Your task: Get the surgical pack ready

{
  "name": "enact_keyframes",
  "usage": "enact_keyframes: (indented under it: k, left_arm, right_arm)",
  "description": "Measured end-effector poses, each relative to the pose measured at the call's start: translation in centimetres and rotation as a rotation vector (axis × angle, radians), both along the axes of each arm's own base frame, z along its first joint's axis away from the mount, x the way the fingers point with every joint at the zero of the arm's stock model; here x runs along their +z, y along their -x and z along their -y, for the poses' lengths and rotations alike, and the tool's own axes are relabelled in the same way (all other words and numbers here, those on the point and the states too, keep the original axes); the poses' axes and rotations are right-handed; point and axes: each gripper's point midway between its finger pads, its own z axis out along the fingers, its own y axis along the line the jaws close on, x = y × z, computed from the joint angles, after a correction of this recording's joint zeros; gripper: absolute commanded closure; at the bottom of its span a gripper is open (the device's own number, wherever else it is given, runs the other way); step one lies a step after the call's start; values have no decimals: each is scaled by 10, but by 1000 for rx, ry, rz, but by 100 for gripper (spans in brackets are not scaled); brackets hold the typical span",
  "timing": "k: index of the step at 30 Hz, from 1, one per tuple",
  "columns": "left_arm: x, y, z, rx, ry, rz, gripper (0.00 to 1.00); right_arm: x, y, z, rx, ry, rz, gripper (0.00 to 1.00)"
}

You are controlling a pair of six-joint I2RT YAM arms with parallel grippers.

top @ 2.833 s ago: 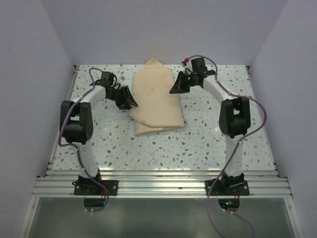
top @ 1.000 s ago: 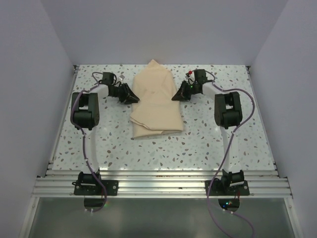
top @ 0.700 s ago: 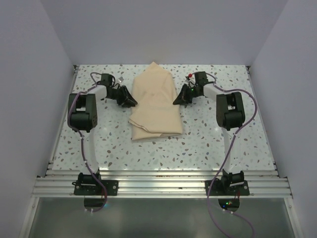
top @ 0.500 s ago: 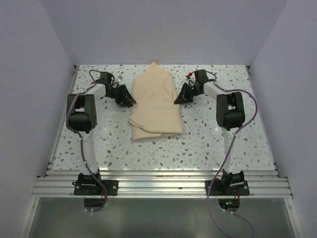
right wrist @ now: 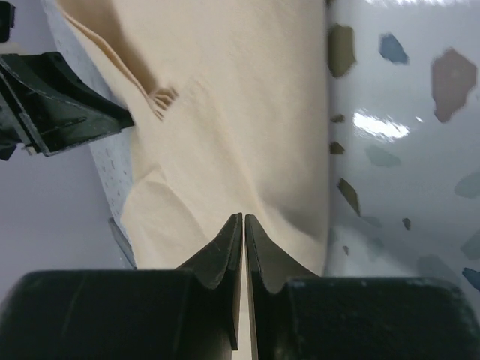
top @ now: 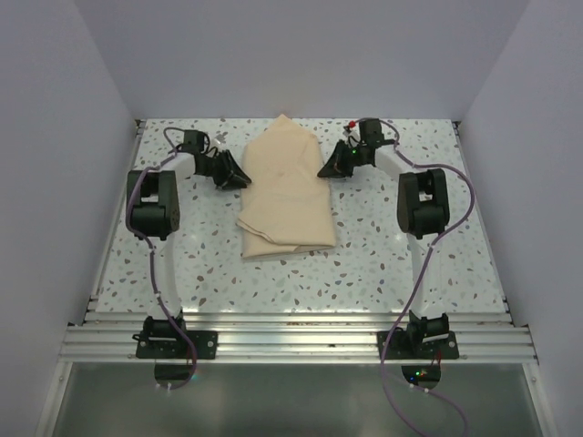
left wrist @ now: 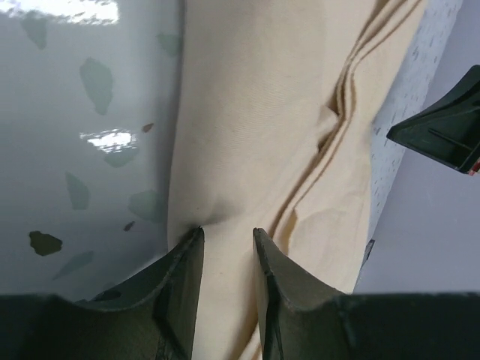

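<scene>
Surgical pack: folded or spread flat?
Folded. The surgical pack is a narrow layered bundle, not a flat square; stacked fold edges show in the left wrist view.

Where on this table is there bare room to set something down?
The widest free patch is the near strip of table, between the pack and the front rail. A narrower bare strip runs beyond the right arm. Crowded at the back, where the left gripper and right gripper flank the pack.

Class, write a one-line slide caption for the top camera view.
Folded tan sheet on a speckled table, flanked by the left gripper and right gripper.
</scene>
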Motion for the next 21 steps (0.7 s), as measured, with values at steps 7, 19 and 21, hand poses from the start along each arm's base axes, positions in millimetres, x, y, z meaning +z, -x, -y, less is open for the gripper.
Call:
enact_keyframes:
  k: [7,19,21]
  left_arm:
    - [-17,6,1,2,28,-60,64]
    - [-2,-2,1,12,27,-21,59]
    - [7,-9,4,28,43,11,59]
  right_arm:
    - [-47,31,9,5,-15,-150,92]
    - [1,-11,-4,-13,-10,-10,91]
    - [13,-17,-18,-4,-36,27,91]
